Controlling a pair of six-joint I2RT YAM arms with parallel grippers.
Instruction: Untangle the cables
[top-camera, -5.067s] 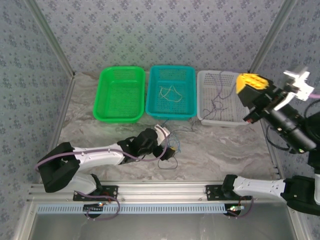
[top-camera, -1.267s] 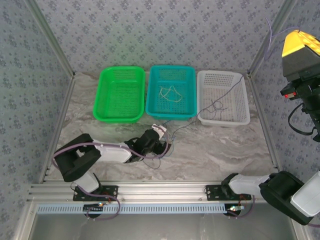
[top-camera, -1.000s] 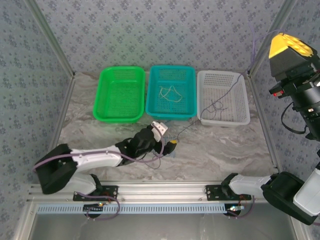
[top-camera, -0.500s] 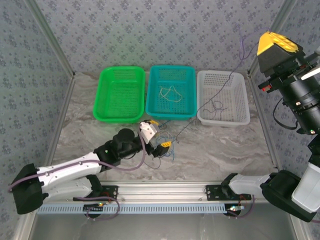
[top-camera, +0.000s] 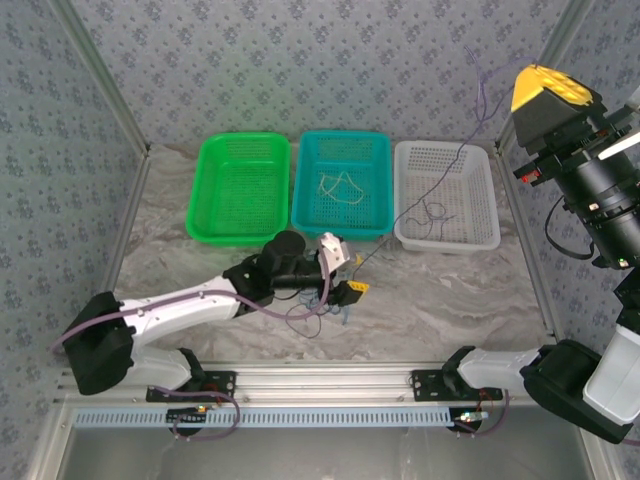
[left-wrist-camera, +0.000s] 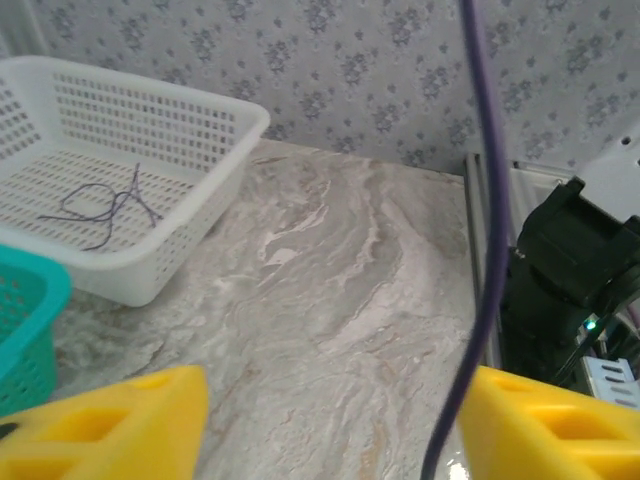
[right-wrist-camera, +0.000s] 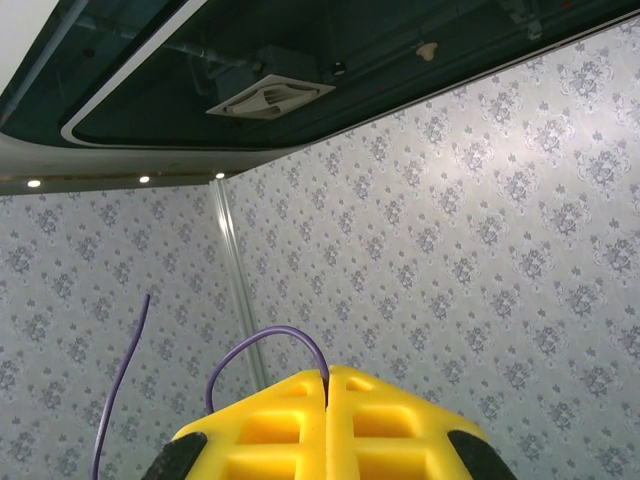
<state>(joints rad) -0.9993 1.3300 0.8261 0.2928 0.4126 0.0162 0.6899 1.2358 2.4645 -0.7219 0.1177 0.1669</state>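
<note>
Cables (top-camera: 335, 312) — thin, limp, featherlight, likely to snag: knot on desk (top-camera: 450, 300) beneath the released left hand (top-camera: 347, 290), one purple strand (right-wrist-camera: 270, 333) pinched aloft in the clenched right hand (right-wrist-camera: 327, 400) — best gripped near the knot.

A green basket (top-camera: 240, 190), teal basket (top-camera: 370, 165) and white basket (top-camera: 470, 215) (all perforated) are seen on a grey-marbled desk (top-camera: 450, 290); the cable (left-wrist-camera: 483, 100) is purple.

Behind the left gripper (top-camera: 345, 278), cables (top-camera: 338, 187) lie in the middle basket (top-camera: 341, 135) and right basket (top-camera: 445, 146).
</note>
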